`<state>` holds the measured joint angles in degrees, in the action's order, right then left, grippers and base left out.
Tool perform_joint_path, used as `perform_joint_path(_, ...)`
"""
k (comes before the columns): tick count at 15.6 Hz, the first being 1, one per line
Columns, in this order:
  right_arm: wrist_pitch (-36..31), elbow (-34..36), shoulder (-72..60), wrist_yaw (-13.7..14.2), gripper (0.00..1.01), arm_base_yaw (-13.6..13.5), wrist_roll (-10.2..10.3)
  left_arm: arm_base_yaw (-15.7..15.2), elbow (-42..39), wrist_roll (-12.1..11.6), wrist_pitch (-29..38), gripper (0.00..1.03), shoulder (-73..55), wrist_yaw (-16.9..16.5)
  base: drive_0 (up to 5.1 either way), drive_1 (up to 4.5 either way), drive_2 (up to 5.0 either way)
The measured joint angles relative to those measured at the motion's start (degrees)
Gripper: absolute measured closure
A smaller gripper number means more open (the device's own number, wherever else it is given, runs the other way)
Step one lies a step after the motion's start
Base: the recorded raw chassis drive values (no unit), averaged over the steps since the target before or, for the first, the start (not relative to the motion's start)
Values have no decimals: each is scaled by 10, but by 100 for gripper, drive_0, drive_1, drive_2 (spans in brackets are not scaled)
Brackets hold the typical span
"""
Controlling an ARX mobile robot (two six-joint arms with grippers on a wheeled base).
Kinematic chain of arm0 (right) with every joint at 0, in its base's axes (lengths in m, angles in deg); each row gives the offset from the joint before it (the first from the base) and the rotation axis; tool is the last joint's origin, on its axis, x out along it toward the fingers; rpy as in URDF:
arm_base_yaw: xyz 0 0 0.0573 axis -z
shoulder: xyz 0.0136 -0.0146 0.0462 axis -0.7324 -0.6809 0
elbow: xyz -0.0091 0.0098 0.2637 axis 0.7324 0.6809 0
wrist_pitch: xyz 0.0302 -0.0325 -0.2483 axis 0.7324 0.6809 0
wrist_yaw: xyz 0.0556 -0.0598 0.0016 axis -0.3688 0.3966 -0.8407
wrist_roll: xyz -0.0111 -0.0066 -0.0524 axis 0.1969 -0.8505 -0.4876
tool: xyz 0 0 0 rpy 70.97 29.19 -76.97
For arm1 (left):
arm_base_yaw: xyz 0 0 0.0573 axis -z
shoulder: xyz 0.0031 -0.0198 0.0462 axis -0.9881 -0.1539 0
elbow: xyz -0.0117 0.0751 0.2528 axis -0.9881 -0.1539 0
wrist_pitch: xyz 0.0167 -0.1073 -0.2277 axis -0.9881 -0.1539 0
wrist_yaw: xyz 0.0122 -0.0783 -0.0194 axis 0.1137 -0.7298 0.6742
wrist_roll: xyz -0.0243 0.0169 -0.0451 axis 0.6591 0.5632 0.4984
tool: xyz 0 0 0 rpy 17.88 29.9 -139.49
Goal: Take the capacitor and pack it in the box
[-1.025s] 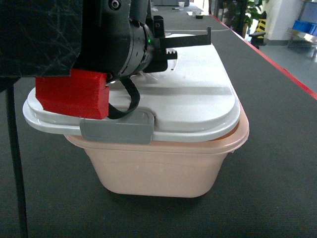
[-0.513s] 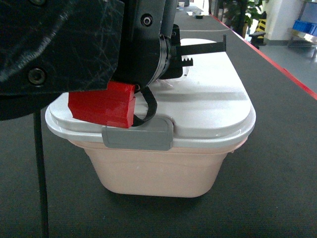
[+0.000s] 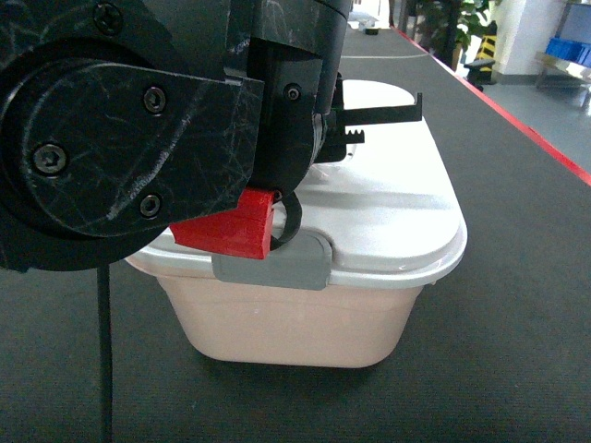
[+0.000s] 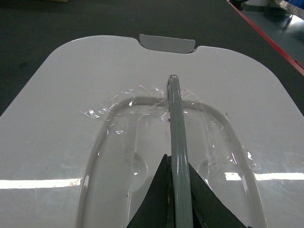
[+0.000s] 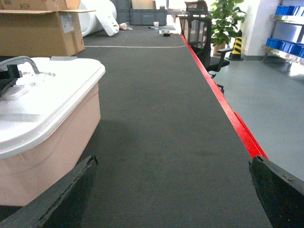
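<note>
Over on the near left, caught the left arm (image 3: 120,138) crowding the head view and reaching out across the white lid (image 3: 397,203). Found the left gripper (image 4: 176,190) at the middle of that lid, dark fingers (image 4: 152,204) pressed in from both sides, pinching the grey handle (image 4: 176,142) stood upright. Spotted crinkled clear film (image 4: 128,102) around the handle's recess.

Noted the lid resting on the box (image 3: 295,323), with a grey latch (image 3: 272,269) at the near rim. Could not tell whether clipped or free. Placed the box, pale pink and covered over, at the middle of the dark mat (image 3: 517,351), partly behind the arm. Saw no capacitor in any view.

Moving right, found the right gripper (image 5: 173,164) off to the right of the box and apart from it, fingers (image 5: 61,199) spread wide, holding nothing. Picked out a cardboard carton (image 5: 38,28) at the far left and blue bins (image 5: 287,9) at the far right.

Judged the risks from here. With a latch caught, a pull on the handle could drag the whole tub up or tip it over. With so thin a handle, an off-centre pinch could slip, or could swing the lid sideways into the rim. Reckoned the packing itself nearly done.
</note>
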<state>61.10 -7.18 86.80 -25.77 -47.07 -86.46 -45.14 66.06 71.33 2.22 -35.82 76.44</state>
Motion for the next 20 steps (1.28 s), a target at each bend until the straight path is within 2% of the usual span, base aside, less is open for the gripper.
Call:
perform_joint_path(6, 0, 0, 0, 0, 3, 0, 0, -7, 7, -2, 12, 99, -12, -1, 0, 0, 0)
perform_joint_path(10, 0, 0, 0, 0, 3, 0, 0, -10, 7, -2, 25, 57, -13, -4, 0, 0, 0)
perform_joint_path(12, 0, 0, 0, 0, 3, 0, 0, -17, 7, -11, 52, 10, -2, -9, 0, 0, 0)
perform_joint_path(13, 0, 0, 0, 0, 3, 0, 0, -18, 7, -15, 60, 3, 5, -11, 0, 0, 0)
perform_joint_path(17, 0, 0, 0, 0, 3, 0, 0, -24, 2, -17, 63, 5, 47, -26, 0, 0, 0)
perform_joint_path(20, 0, 0, 0, 0, 3, 0, 0, -37, -16, -33, 81, 5, 73, -30, 0, 0, 0)
